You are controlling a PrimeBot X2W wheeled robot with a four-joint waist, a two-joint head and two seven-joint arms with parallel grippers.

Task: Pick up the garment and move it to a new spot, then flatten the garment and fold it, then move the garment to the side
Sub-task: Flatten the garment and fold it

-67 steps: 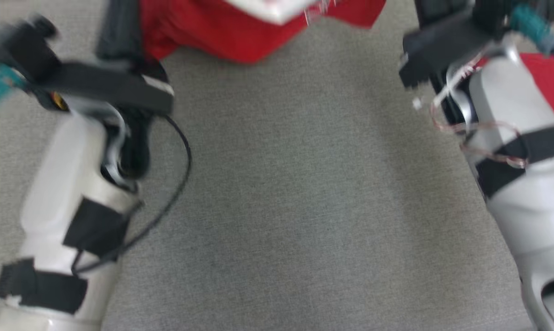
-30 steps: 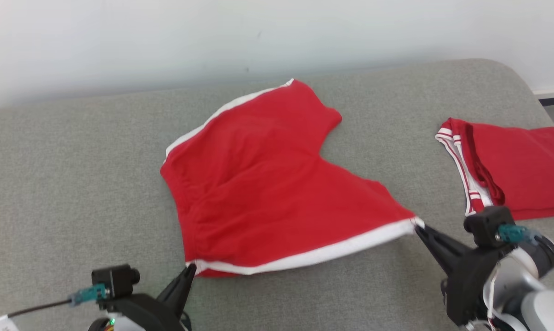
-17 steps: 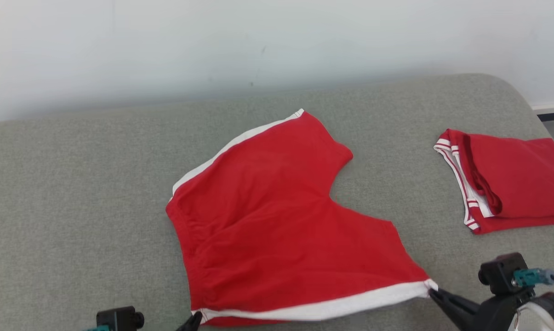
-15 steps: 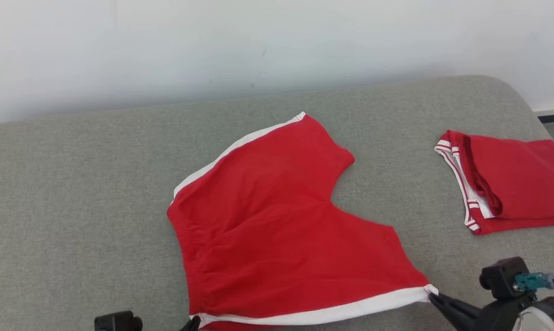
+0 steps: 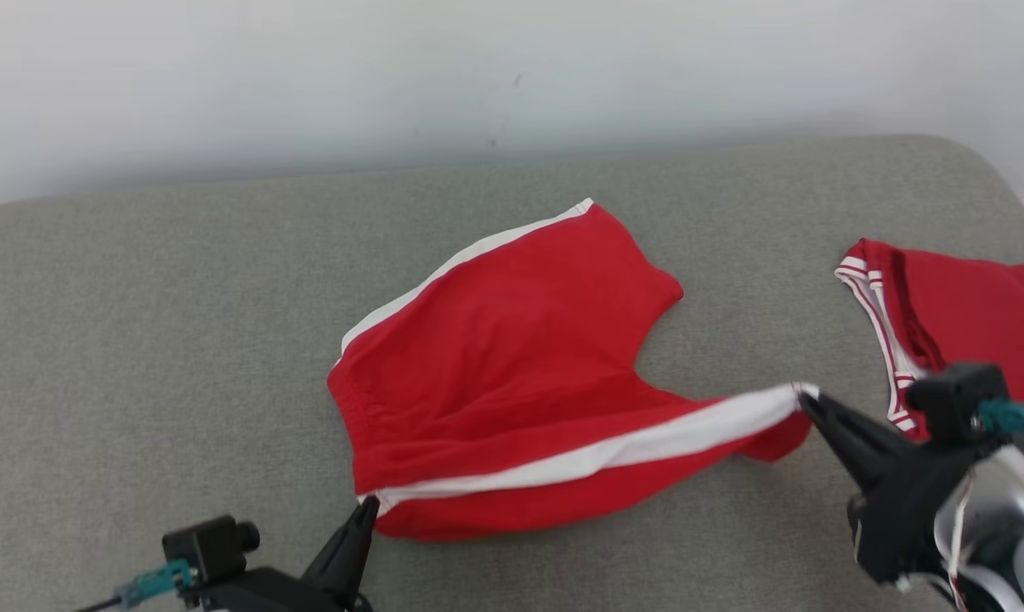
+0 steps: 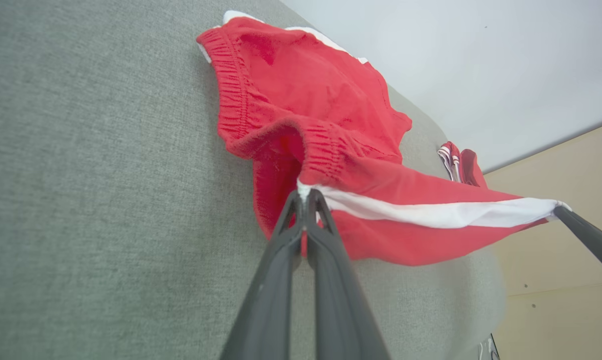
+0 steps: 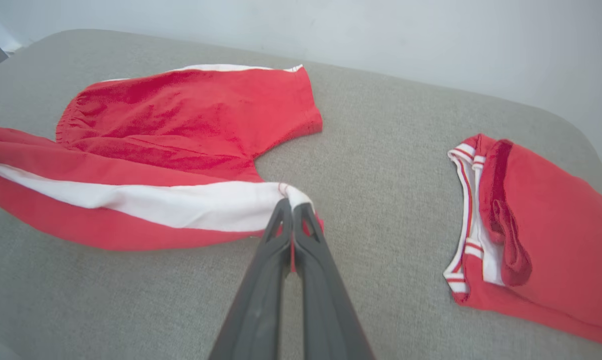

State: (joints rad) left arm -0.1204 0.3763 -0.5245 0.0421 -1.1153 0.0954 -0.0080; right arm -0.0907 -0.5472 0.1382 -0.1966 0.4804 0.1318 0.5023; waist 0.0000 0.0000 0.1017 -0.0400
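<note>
Shorts (image 5: 512, 340) show whole; folded clothing (image 5: 979, 314) is cropped.

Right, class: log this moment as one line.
left gripper: shut on red shorts, waistband corner | right gripper: shut on hem corner | striped edge: raised above grey cushion

Red shorts (image 5: 512, 340) with white side stripe; grey cushion (image 5: 138, 340); red folded garment (image 5: 979, 306), red-and-white striped trim.

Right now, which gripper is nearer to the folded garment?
Right. The right gripper, shut on the shorts' leg corner, is just left of the folded garment; the left gripper holds the waistband corner, across the shorts from it.
</note>
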